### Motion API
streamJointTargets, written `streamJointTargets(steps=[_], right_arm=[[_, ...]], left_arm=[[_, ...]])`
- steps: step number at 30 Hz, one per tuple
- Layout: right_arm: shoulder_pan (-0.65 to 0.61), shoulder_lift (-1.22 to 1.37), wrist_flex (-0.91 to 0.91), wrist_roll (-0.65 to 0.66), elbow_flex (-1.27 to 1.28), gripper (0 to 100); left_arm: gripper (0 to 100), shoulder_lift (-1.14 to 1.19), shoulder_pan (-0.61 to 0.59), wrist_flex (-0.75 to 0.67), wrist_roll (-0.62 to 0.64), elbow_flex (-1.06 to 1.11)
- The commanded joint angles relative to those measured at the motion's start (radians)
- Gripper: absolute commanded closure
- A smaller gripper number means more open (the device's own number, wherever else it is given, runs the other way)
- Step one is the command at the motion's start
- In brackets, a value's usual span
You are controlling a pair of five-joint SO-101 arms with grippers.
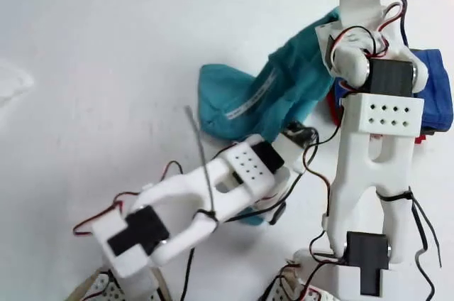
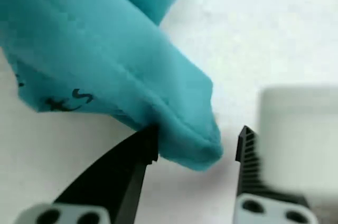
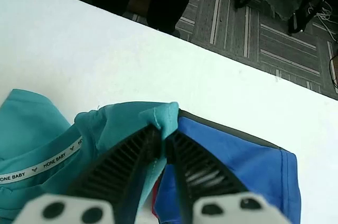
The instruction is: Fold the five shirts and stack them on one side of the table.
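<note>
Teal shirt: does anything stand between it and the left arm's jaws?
Nothing visible does. The teal shirt has its folded edge right between the open left jaws, with no other thing in the gap.

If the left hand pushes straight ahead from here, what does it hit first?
Most likely the teal shirt: its folded edge lies just ahead of the open left hand, though depth is unclear.

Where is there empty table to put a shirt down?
The wide bare part of the white table left of the crumpled teal cloth shirt, up to the far edge. The right side is crowded: that shirt, a folded blue cloth shirt, the white left arm and white right arm.
</note>
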Motion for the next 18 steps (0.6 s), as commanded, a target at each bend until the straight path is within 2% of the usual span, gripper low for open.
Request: streamJointTargets(steps=[1,4,7,9,14,18], right_arm=[[0.016,-0.01,-0.025,0.006,-0.008,97.9],[0.016,-0.004,-0.025,0.006,-0.006,97.9],[0.016,-0.002,-0.025,0.006,-0.005,97.9],[0.016,-0.002,-0.025,0.006,-0.005,97.9],[0.016,-0.002,-0.022,0.006,-0.005,97.9],[0.01,-0.002,-0.027,-0.037,-0.008,97.9]], left_arm=[[75,0.018,0.006,0.002,0.006,-0.047],[82,0.005,0.006,-0.002,-0.061,-0.047],[98,-0.028,0.006,-0.005,-0.229,-0.047],[96,-0.054,0.006,0.003,-0.302,-0.041],[97,-0.144,-0.008,0.006,-0.299,-0.045],[97,-0.242,-0.074,0.009,-0.304,-0.036]])
